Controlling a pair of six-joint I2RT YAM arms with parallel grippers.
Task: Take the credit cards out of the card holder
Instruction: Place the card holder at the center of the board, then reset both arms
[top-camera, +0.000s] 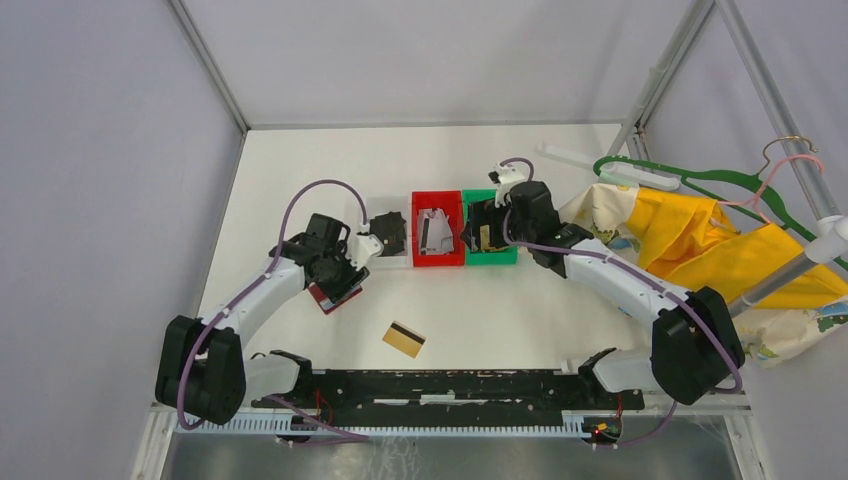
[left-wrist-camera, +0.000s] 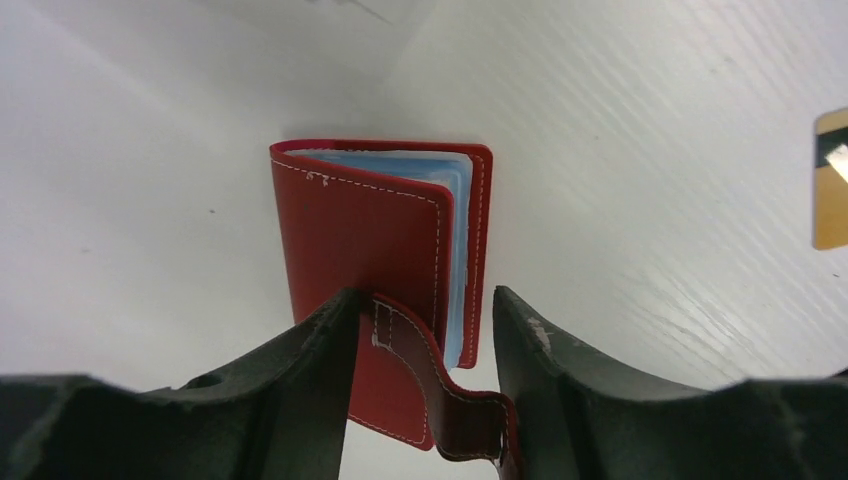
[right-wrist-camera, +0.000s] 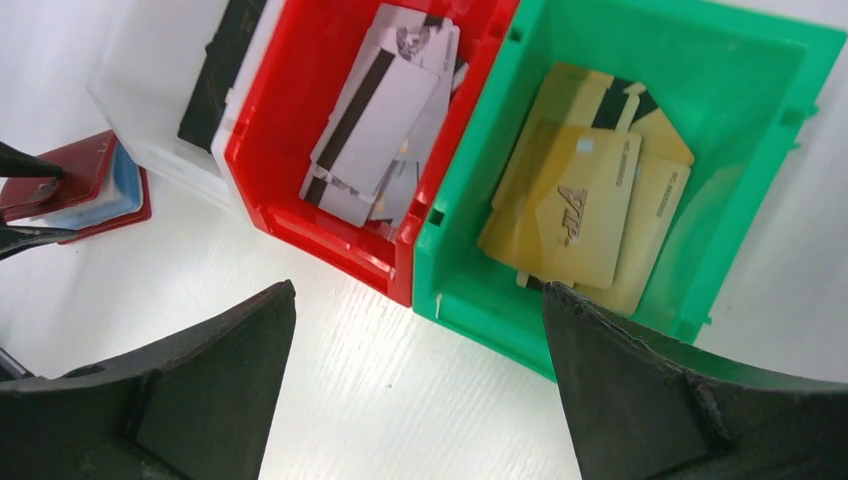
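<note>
From above, the left tool (top-camera: 343, 272) is opening around the red holder (top-camera: 333, 293) left of the bench's (top-camera: 300, 170) middle. A gold card (top-camera: 403, 339) is lying loose toward the near edge. The right tool (top-camera: 478, 235) is hovering at the green bin (top-camera: 492, 259).

Left wrist: the fingers (left-wrist-camera: 300, 390) are apart on either side of the holder's strap end — blue leaves are showing inside.

Right wrist: the tool (right-wrist-camera: 420, 370) is standing open and holding nothing, above the red bin (right-wrist-camera: 300, 215) and the green bin (right-wrist-camera: 470, 300) — gold cards (right-wrist-camera: 580, 200) are lying in the green one.
</note>
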